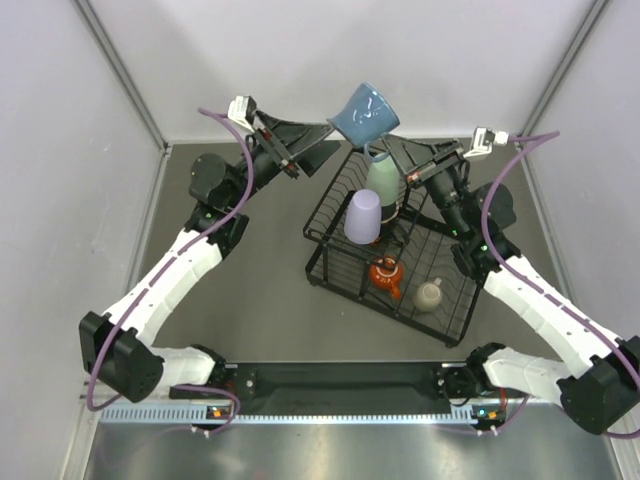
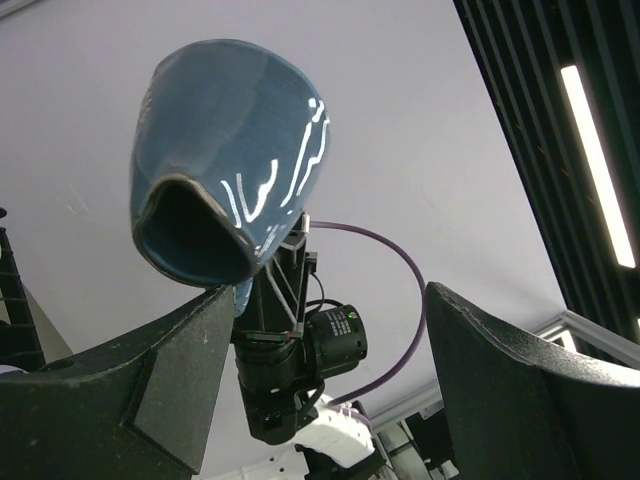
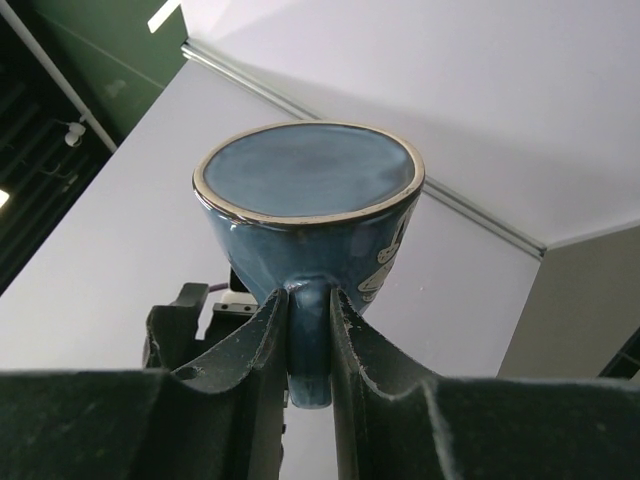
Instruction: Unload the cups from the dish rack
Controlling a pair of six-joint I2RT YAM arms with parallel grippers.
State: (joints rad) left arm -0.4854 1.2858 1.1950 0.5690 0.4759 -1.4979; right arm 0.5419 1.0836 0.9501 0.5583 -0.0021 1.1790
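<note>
My right gripper (image 1: 388, 147) is shut on the handle of the blue mug (image 1: 365, 114) and holds it high above the far corner of the black wire dish rack (image 1: 455, 320). In the right wrist view the fingers (image 3: 262, 340) clamp the handle under the mug (image 3: 310, 205). My left gripper (image 1: 334, 138) is open and empty just left of the mug, which shows tilted above its jaws in the left wrist view (image 2: 230, 160). The lavender tumbler (image 1: 363, 215), mint-green tumbler (image 1: 382, 178), orange cup (image 1: 386, 272) and beige mug (image 1: 430, 294) sit in the rack.
White walls close in the dark table (image 1: 250, 290) on the left, right and far sides. The rack lies diagonally on the right half. The arms' base rail (image 1: 340, 382) runs along the near edge.
</note>
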